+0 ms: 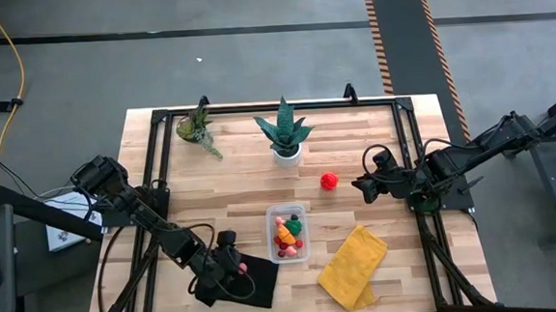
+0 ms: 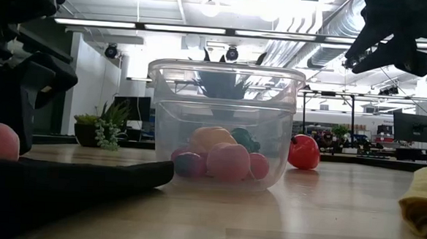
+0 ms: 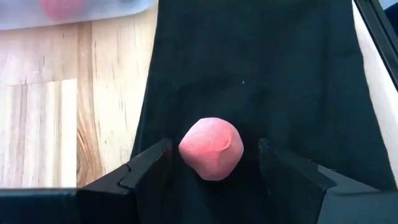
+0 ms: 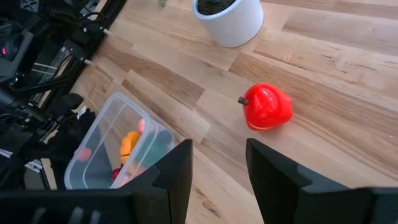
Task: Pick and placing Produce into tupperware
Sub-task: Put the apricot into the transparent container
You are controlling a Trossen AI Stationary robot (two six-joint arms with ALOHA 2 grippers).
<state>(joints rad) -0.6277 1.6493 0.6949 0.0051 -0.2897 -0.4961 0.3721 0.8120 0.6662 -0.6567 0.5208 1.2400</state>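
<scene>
My left end effector sat low over the black cloth at the bench's near left, fingers spread on either side of a pink toy fruit that lay on the cloth, not clamped on it. Just right of the cloth stood the tupperware, with orange, green, pink and red produce already inside. A potted plant in a white pot stood behind it. A red toy fruit lay on bare wood beyond the container. A yellow cloth lay to the container's right. My right end effector hung above the bench right of the red fruit, fingers parted, holding nothing.
</scene>
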